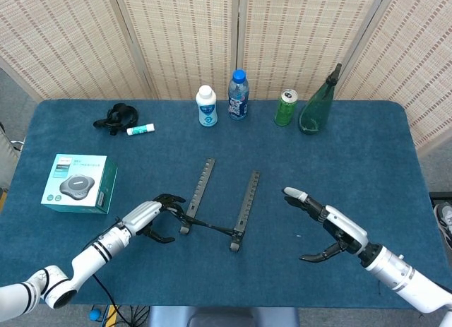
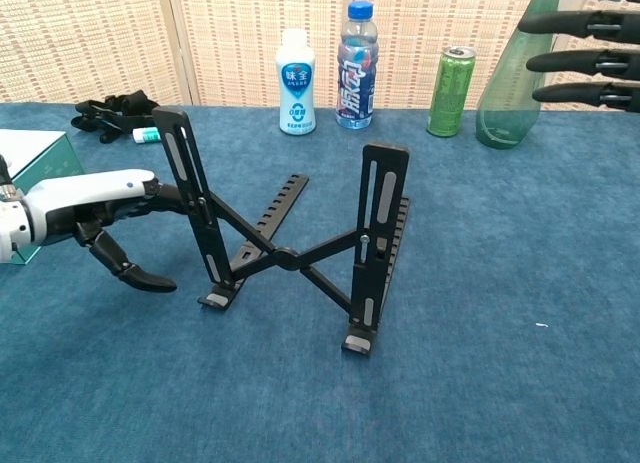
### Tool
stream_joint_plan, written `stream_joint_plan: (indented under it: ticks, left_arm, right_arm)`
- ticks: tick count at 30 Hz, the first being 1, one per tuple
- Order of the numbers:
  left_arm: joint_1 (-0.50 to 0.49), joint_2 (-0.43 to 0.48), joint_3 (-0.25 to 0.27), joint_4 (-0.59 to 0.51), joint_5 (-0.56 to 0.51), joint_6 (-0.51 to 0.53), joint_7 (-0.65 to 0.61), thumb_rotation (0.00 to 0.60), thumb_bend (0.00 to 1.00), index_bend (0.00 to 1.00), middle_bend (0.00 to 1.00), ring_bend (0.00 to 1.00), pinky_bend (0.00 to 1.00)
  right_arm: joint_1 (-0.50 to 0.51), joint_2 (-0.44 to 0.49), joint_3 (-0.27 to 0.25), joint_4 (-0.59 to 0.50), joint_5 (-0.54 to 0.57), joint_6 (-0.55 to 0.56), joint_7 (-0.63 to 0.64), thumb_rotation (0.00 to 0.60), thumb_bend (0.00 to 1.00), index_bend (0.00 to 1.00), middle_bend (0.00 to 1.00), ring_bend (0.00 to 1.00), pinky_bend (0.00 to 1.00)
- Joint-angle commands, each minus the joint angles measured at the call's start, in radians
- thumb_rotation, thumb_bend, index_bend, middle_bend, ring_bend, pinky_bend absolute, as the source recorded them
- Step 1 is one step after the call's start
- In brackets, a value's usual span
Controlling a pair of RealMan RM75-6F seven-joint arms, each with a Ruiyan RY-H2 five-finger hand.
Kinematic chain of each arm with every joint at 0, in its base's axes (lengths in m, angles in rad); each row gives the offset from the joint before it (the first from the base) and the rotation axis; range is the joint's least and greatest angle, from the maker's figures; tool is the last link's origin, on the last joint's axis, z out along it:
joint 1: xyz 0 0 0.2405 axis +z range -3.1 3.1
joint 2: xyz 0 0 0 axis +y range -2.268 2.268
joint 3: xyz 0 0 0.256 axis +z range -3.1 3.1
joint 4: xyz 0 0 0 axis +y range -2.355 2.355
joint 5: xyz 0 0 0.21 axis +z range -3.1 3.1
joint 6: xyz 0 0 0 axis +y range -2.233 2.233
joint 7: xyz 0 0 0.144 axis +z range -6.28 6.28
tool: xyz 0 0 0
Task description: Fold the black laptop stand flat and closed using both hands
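The black laptop stand [image 1: 215, 205] stands unfolded in the middle of the blue table, its two slotted uprights [image 2: 385, 245] raised and joined by crossed arms. My left hand [image 1: 151, 218] is at the stand's left side. Its fingers [image 2: 165, 194] reach the left upright [image 2: 187, 183], while the thumb [image 2: 142, 277] hangs apart below, gripping nothing. My right hand [image 1: 330, 232] hovers to the right of the stand with fingers spread, well clear of it. In the chest view only its fingertips [image 2: 585, 55] show, at the top right.
Along the back stand a white bottle [image 1: 206, 106], a water bottle [image 1: 238, 95], a green can [image 1: 285, 108] and a green glass bottle [image 1: 316, 108]. A teal box [image 1: 79, 183] lies at the left, with a black strap [image 1: 116, 117] and a small tube [image 1: 140, 129] behind it.
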Motion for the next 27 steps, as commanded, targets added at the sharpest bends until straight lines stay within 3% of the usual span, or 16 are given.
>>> stream_joint_plan:
  ticks: [1,15,21,27]
  left_arm:
    - [-0.002,0.001,0.003,0.000,-0.001,0.001,-0.001,0.600,0.15,0.32,0.12,0.07,0.00]
    - [-0.007,0.011,0.019,-0.015,-0.006,0.001,-0.002,0.600,0.15,0.34,0.12,0.07,0.00]
    - [0.007,0.041,-0.005,-0.029,-0.031,0.041,0.027,0.600,0.15,0.33,0.12,0.08,0.00]
    - [0.041,0.079,-0.032,-0.053,-0.068,0.102,0.111,0.600,0.15,0.29,0.12,0.08,0.00]
  right_arm:
    - [-0.001,0.000,0.001,0.001,0.001,-0.002,0.002,0.600,0.00,0.00,0.00,0.00,0.00]
    - [-0.002,0.010,0.001,0.005,-0.009,-0.024,-0.008,0.600,0.00,0.00,0.00,0.00,0.00]
    - [0.010,0.054,0.005,-0.040,0.029,-0.133,-0.253,0.600,0.00,0.00,0.00,0.00,0.00]
    - [0.046,0.083,0.017,-0.111,0.059,-0.247,-0.389,0.600,0.00,0.00,0.00,0.00,0.00]
